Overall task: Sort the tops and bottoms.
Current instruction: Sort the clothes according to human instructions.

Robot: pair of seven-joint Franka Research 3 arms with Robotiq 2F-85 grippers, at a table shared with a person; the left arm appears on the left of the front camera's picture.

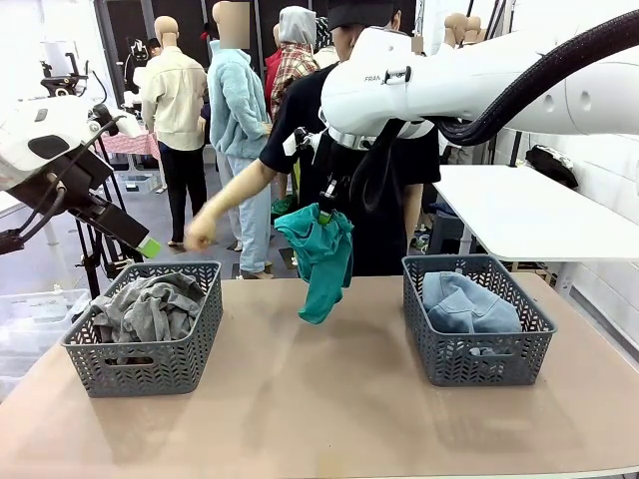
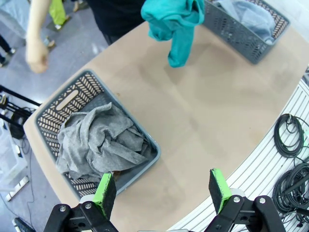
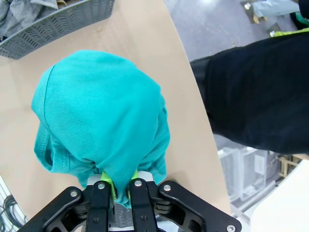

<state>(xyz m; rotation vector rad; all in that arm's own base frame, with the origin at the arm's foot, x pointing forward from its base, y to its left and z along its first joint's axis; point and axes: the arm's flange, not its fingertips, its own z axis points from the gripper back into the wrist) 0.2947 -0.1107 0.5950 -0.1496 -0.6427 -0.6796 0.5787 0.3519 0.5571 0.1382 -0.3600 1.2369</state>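
Tan tabletop (image 1: 329, 409): grey top (image 1: 150, 304) and denim (image 1: 467, 304) are basketed; my right gripper (image 3: 117, 186) pinches the teal top (image 1: 319, 259) between both baskets, left gripper (image 2: 163, 189) spread.

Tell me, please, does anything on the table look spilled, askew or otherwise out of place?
Nothing stands out. The grey top lies bunched in the left basket and the denim in the right basket, both inside the rims. The teal top hangs above the table, clamped in the shut right pincer. The left pincer is open.
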